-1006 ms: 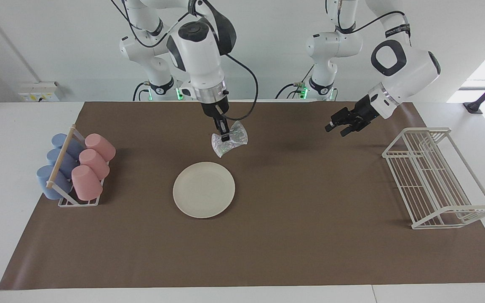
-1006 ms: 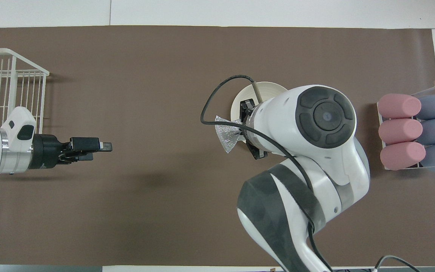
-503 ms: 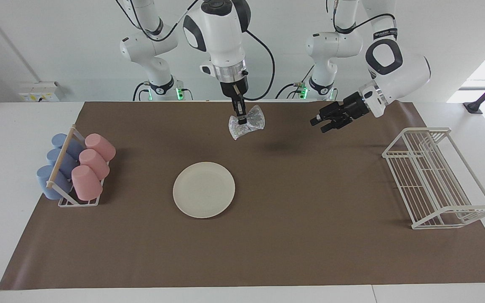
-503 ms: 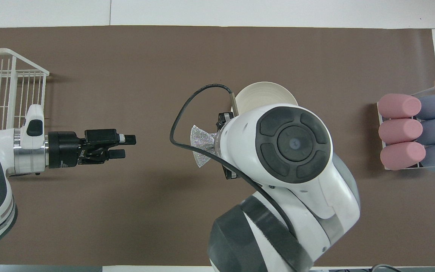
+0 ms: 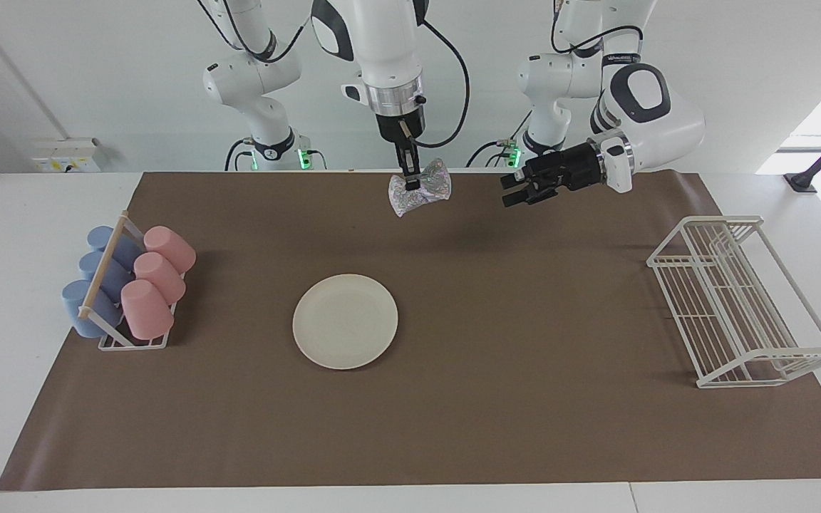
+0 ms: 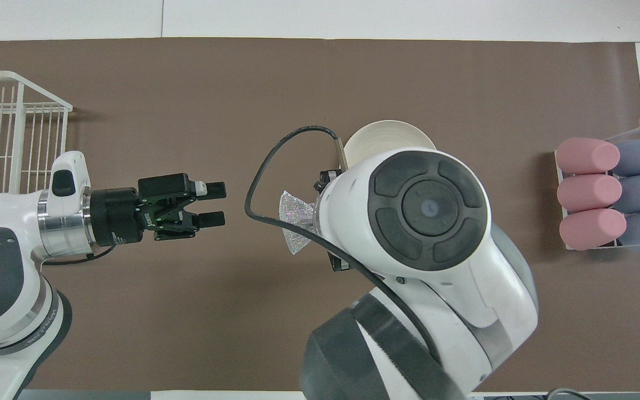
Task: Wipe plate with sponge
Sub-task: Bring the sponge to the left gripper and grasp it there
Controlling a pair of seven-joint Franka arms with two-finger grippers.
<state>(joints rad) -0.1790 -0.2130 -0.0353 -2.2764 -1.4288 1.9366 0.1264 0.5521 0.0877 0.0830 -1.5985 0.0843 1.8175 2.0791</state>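
Sponge (image 5: 420,191) higher, well above plate (image 5: 345,321)

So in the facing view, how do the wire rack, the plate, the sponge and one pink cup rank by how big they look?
Largest to smallest:
1. Wire rack
2. Plate
3. Pink cup and sponge: they look alike, and the sponge hangs raised in the right gripper, so I won't rank them.

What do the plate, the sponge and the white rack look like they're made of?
Plate: matte cream, likely ceramic or melamine, with no gloss showing. Sponge, hanging from the right gripper: silvery speckled glitter, seemingly metallic mesh or foil fabric, pinched at its middle. Rack: thin white bars, probably coated metal wire.
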